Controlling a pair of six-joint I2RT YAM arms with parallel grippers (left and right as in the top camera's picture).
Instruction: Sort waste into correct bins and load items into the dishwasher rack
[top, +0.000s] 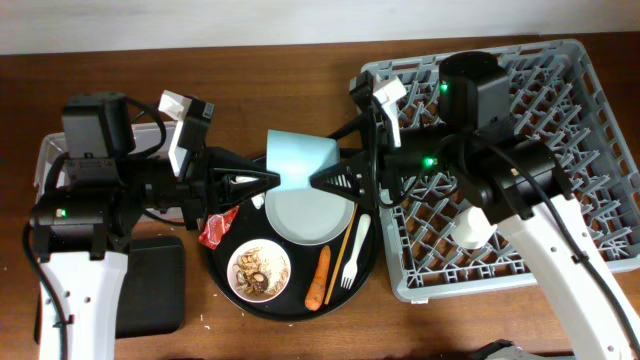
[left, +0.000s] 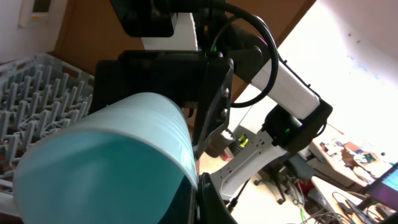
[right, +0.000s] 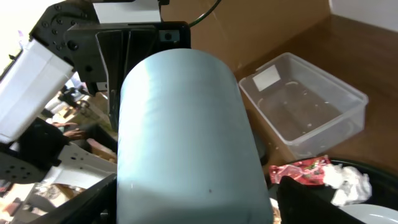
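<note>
The light blue cup (top: 300, 156) hangs in the air between the two arms, seemingly tipped on its side. It is above the pale plate (top: 310, 220) on the round black tray (top: 222, 296), just beside the dishwasher rack (top: 560, 130).

The right hand (top: 322, 180) reaches it from the rack side. In the right wrist view the cup's smooth wall fills the gap between that hand's fingers, so I judge it clamped around the body. The left hand (top: 262, 181) meets the cup from the opposite side, at what looks like the open end. The left wrist view shows one finger (left: 210, 202) by the rim and the darker inside, but the other finger is hidden. I cannot tell whether this hand grips or merely touches.

The cup looks like hard plastic: light, stiff and glossy, so probably slippery. Its round body takes nearly the whole finger span, and a squeeze off-centre could let it slide out. A pinch on the rim, one finger inside, should hold more surely. It is unlikely to break, but a drop would land on the plate below. One hand should hold firmly before the other lets go.
</note>
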